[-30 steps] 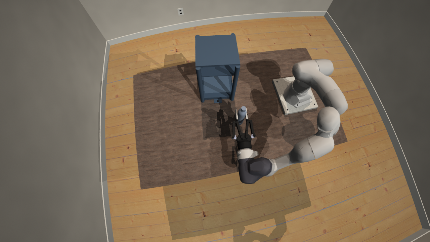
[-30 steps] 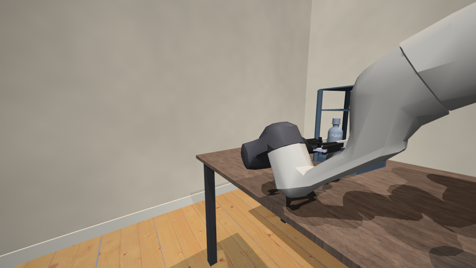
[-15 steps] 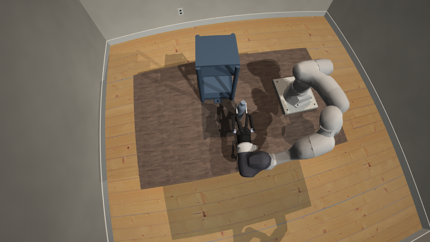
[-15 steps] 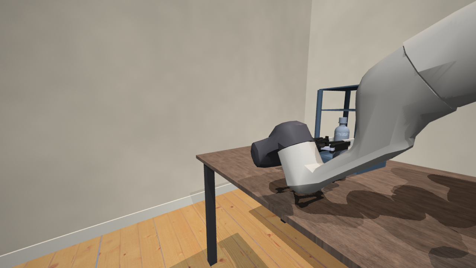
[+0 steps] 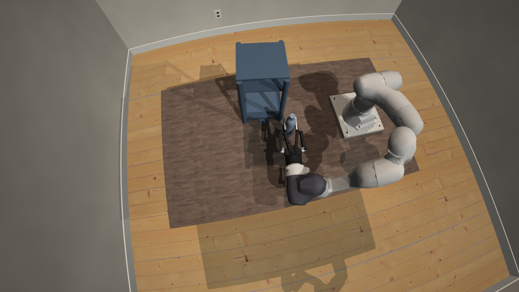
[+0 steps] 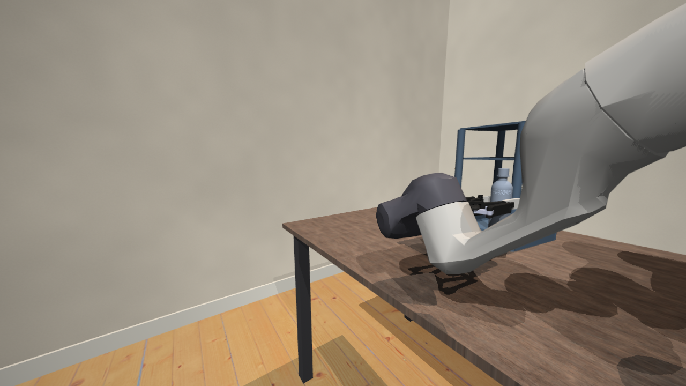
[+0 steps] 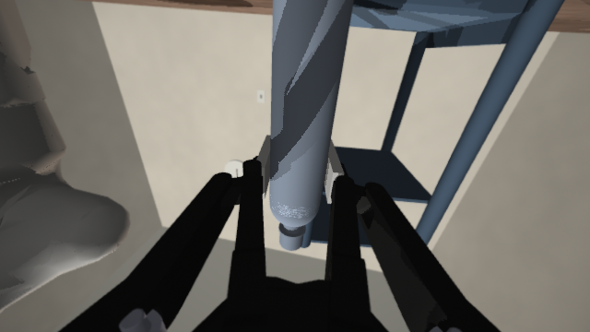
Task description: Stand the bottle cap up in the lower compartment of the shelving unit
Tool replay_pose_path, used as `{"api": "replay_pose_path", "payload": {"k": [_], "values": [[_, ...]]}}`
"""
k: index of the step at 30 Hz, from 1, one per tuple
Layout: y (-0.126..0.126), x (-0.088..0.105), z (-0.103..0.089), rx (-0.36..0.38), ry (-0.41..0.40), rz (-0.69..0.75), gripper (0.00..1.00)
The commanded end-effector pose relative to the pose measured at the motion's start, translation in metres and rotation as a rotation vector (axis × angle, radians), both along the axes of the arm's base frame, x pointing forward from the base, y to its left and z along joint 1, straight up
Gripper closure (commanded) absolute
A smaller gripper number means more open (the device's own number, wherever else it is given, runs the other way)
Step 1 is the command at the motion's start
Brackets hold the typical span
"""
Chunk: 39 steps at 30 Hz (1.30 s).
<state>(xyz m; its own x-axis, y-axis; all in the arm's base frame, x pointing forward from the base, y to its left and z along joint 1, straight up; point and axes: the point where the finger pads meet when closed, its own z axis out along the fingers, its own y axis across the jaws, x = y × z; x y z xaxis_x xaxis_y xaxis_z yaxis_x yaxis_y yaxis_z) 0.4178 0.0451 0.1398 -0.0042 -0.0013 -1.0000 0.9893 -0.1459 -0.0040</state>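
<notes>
The pale blue bottle (image 5: 290, 122) (image 6: 501, 189) (image 7: 304, 115) is upright, cap up, just in front of the front right post of the blue shelving unit (image 5: 262, 59) (image 6: 461, 153) (image 7: 489, 115). My gripper (image 5: 291, 129) (image 6: 498, 205) (image 7: 298, 149) reaches in level from the front and is shut on the bottle's upper body, below the shoulder. The wrist view is upside down, so the cap points down in it. The bottle's base is hidden in every view, so I cannot tell whether it touches the table (image 5: 203, 163) (image 6: 345, 239). The bottle is outside the lower compartment, a little right of its opening.
The robot's base plate (image 5: 373, 125) sits on the table to the right of the unit. The arm (image 5: 399, 145) (image 6: 575, 158) curves round from the right and hides much of the unit in the side view. The table's near edge lies behind the wrist.
</notes>
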Motion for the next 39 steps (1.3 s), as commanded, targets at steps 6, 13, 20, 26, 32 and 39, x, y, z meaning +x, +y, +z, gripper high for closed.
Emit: {"api": "replay_pose_path", "payload": {"k": [6, 13, 20, 26, 32, 39], "values": [[-0.012, 0.004, 0.000, 0.005, -0.009, 0.016, 1.00], [-0.017, 0.003, 0.000, 0.005, -0.009, 0.016, 1.00], [-0.018, 0.003, 0.000, 0.005, -0.009, 0.016, 1.00], [-0.018, 0.004, 0.000, 0.005, -0.009, 0.016, 1.00], [-0.019, 0.008, 0.000, 0.005, -0.009, 0.016, 1.00], [-0.020, 0.015, 0.000, 0.005, -0.009, 0.016, 1.00]]}}
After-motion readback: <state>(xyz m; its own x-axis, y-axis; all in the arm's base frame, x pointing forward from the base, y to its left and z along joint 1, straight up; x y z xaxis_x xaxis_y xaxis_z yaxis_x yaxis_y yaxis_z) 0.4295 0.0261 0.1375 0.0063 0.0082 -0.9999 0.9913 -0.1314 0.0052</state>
